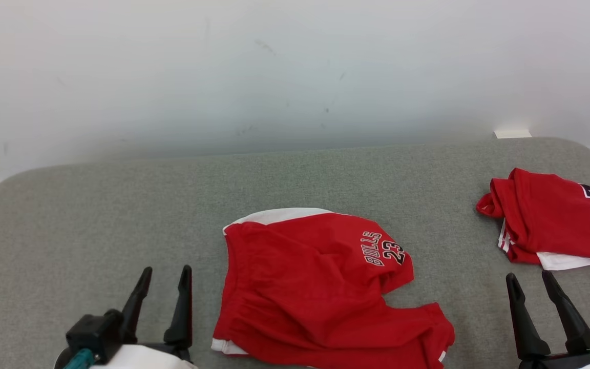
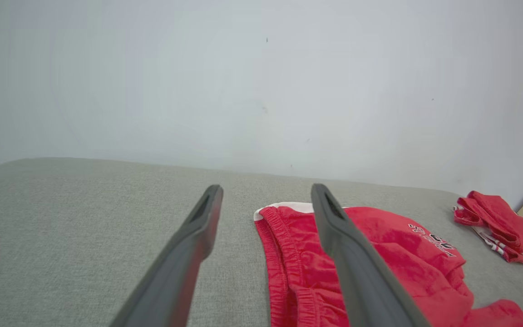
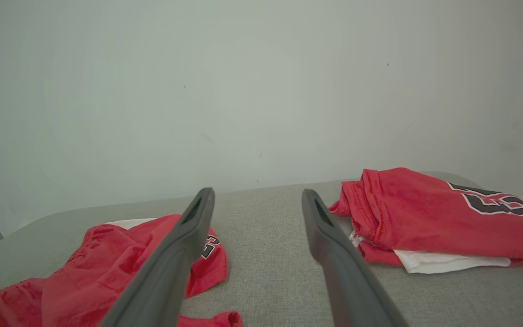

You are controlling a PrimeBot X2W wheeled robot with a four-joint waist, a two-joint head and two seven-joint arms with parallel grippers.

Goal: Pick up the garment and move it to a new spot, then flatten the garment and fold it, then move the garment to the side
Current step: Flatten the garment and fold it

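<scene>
**Low in the head view: left pincer [image 1: 167,268] and right pincer [image 1: 529,275] both released, red shorts [image 1: 320,287] lying between them**

Each pincer points up the picture with its two dark fingers spread and nothing between them. The left wrist view shows the left pincer [image 2: 266,188] just as wide, with grey cloth and part of the shorts seen through the gap. The right wrist view shows the right pincer [image 3: 257,191] the same way.

The shorts rest on the grey counter [image 1: 95,205], near its front edge and about midway across. Their gathered waistband is turned toward the left pincer, which stands just beside it and apart from it. The two legs run toward the robot's right. The farther leg carries the print "BULLS 23", and the nearer one reaches the lower edge of the picture. A white strip shows along the far edge of the shorts, and the cloth is creased rather than smooth.

Well apart from the shorts, at the counter's far right, sits a folded red shirt [image 1: 551,220] with white cloth under it and part of a dark number on top. It is cut off by the picture's edge. The right pincer is near it without touching.

Behind the counter rises a pale wall [image 1: 295,66]
</scene>
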